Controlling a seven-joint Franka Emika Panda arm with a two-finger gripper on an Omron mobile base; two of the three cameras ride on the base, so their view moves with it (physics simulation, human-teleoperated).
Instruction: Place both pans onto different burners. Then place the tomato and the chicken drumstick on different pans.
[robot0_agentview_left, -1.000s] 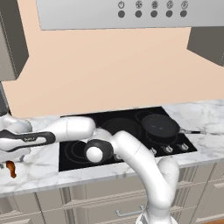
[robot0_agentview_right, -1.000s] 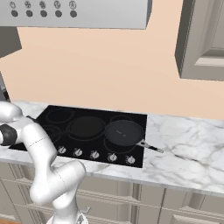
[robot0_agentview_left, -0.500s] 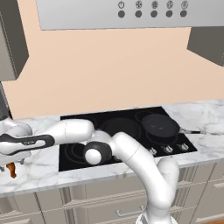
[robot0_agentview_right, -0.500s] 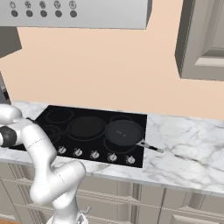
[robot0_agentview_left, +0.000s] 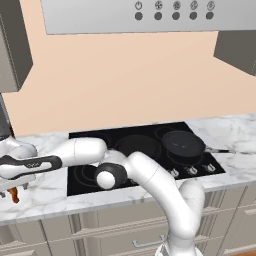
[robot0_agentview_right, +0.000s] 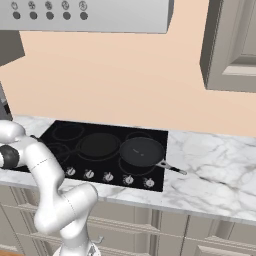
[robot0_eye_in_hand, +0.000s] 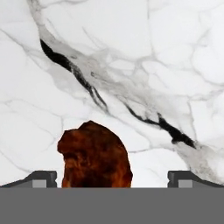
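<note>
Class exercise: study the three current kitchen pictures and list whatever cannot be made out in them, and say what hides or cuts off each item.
- Chicken drumstick: in the hand view its lower end is cut off at the picture's bottom; in the left base view the gripper covers only its upper end.
- Gripper: only the fingertips show in the hand view.
- Knobs: too small in the right base view to read settings.

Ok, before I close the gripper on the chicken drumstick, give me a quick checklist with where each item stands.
1. Gripper open: ok, fingertips stand wide apart.
2. Chicken drumstick between the fingertips: ok, nearer one fingertip than the other.
3. Drumstick resting free on the marble counter: ok.
4. Fingertips low enough around the drumstick: cannot tell.
5. Pan on a burner of the cooktop: ok.
6. Second pan on a different burner: not ok.
</note>
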